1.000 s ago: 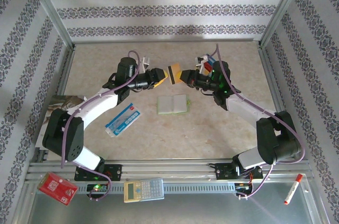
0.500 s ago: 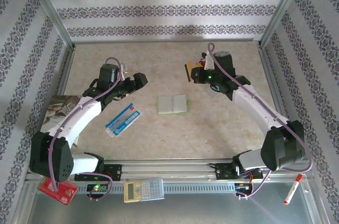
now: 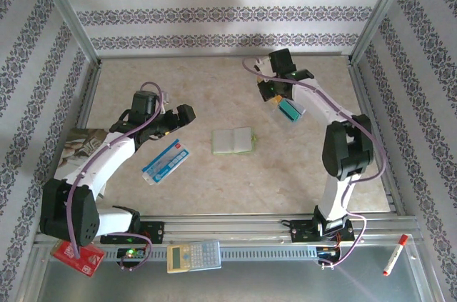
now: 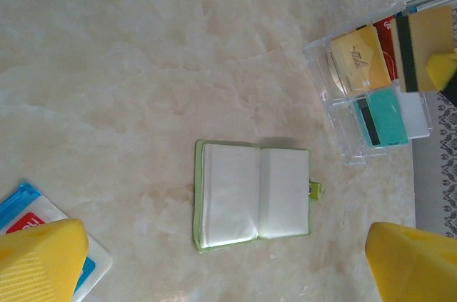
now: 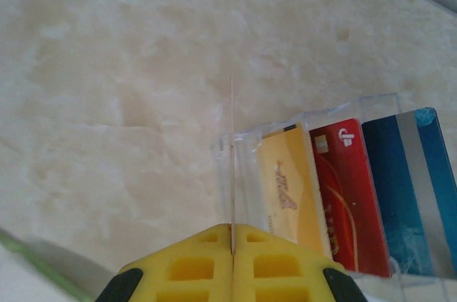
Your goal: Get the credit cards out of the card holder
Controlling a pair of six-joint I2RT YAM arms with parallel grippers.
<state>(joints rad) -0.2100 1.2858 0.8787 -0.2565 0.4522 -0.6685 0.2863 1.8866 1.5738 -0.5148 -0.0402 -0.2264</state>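
A: Right gripper [image 5: 232, 241], what is it doing?
B: It pinches a tan credit card [image 4: 420, 38] edge-on over the clear tray [image 4: 341, 131] holding a yellow card [image 5: 285, 188], a red card [image 5: 346, 195], a blue card [image 5: 407, 180] and a teal card [image 4: 389, 120].
A: And the left gripper [image 3: 184, 113]?
B: Jaws spread wide, empty. The card holder [image 4: 253, 195] lies open on the table [image 4: 143, 66], near the tray.

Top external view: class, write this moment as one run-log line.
left gripper: open, empty | right gripper: shut on thin tan plastic card, at clear plastic tray | lime-green bifold wallet: lying open, flat
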